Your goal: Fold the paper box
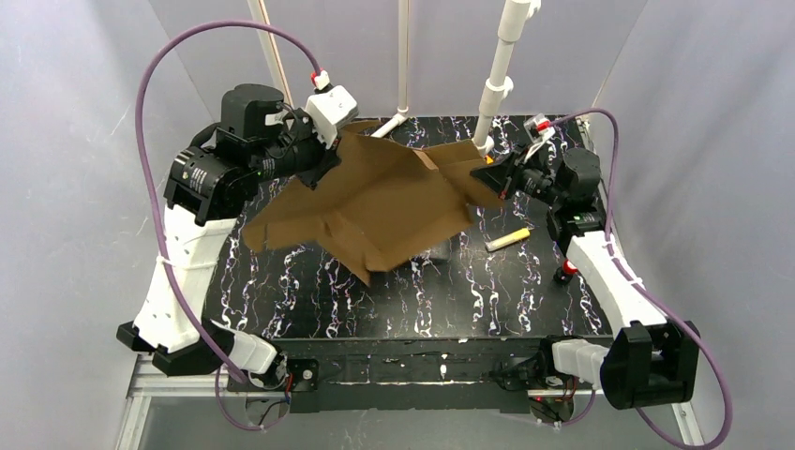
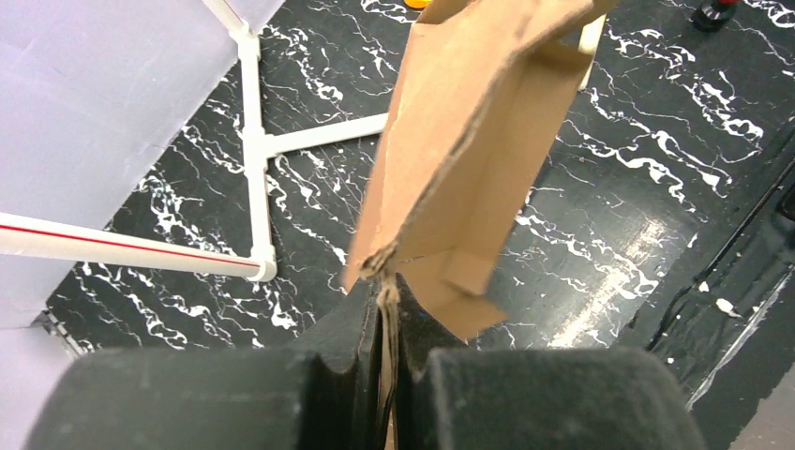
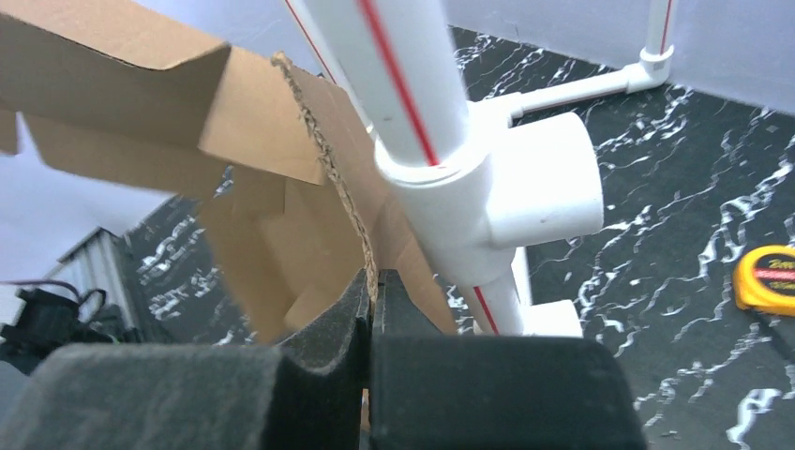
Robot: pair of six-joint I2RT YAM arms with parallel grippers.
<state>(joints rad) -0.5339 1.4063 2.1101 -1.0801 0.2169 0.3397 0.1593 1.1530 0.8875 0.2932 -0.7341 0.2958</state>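
Observation:
The paper box (image 1: 384,202), an unfolded brown corrugated sheet with flaps, hangs lifted above the black marbled table between both arms. My left gripper (image 1: 319,169) is shut on its far left edge; in the left wrist view the cardboard (image 2: 469,141) runs away from the pinching fingers (image 2: 361,323). My right gripper (image 1: 492,176) is shut on the box's right edge, and the right wrist view shows the corrugated edge (image 3: 328,141) clamped between the jaws (image 3: 373,281). The sheet's near corner droops toward the table.
White PVC pipes (image 1: 495,89) rise at the back, one joint (image 3: 506,187) very close to my right gripper. A yellow tape measure (image 3: 767,279) lies on the table beside it. A pale stick (image 1: 507,240) and a small dark object (image 1: 439,249) lie right of the box.

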